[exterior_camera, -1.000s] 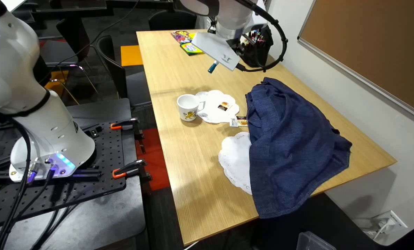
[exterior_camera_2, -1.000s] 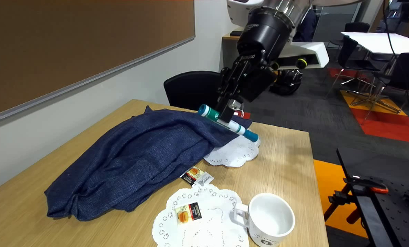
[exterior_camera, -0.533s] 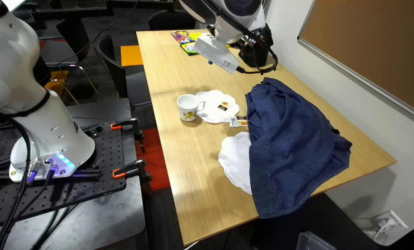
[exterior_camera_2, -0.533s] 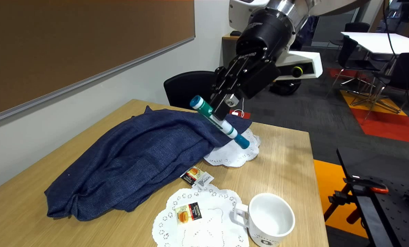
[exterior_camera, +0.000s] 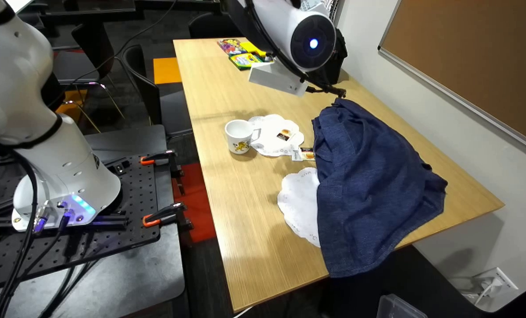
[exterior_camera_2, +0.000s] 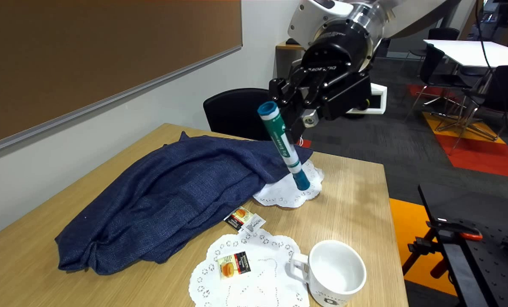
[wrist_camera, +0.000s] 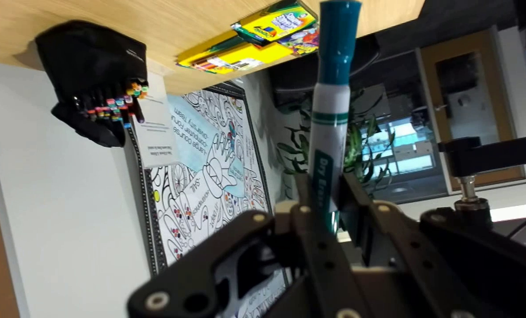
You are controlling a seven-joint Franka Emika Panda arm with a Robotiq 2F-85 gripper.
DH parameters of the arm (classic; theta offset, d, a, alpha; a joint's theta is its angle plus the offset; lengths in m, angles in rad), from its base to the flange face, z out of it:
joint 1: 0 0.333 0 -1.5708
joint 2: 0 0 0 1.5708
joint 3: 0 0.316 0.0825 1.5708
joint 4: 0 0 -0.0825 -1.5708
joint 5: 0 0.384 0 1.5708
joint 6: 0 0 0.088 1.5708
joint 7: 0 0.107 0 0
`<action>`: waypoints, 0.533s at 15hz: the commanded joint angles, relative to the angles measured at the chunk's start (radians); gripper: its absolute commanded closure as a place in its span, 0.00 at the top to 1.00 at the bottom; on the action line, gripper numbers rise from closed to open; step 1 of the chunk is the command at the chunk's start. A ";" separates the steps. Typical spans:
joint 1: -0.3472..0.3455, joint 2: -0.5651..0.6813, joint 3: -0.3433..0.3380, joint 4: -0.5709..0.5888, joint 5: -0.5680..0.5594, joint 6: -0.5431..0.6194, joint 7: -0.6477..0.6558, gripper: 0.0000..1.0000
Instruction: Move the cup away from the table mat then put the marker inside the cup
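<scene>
The gripper (wrist_camera: pixel 328 192) is grasping the marker (exterior_camera_2: pixel 283 145). The marker's long axis stands steep but tilted, one blue-green end pointing downward.

marker (exterior_camera_2: pixel 284 147) out of sight behind the arm (exterior_camera: pixel 285 26) in an exterior view, one doily (exterior_camera: pixel 299 205) partly under blue cloth (exterior_camera: pixel 368 190)

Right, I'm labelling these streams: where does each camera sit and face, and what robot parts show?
An exterior view: high, at the end nearer the blue cloth, facing along the table; base and arm show.
An exterior view: from beyond the cup, facing roughly the opposite way; gripper holding the marker and part of the arm show.
Wrist view: beside the gripper, which shows below, facing past the marker to the black pouch and yellow boxes.
Both exterior views share the cup, lace mat and blue cloth.
</scene>
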 commanded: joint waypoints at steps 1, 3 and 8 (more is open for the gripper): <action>-0.014 0.025 -0.002 -0.002 -0.002 -0.096 -0.096 0.05; -0.018 0.043 -0.004 -0.003 -0.013 -0.142 -0.119 0.05; -0.041 0.077 -0.022 -0.008 -0.071 -0.214 -0.109 0.05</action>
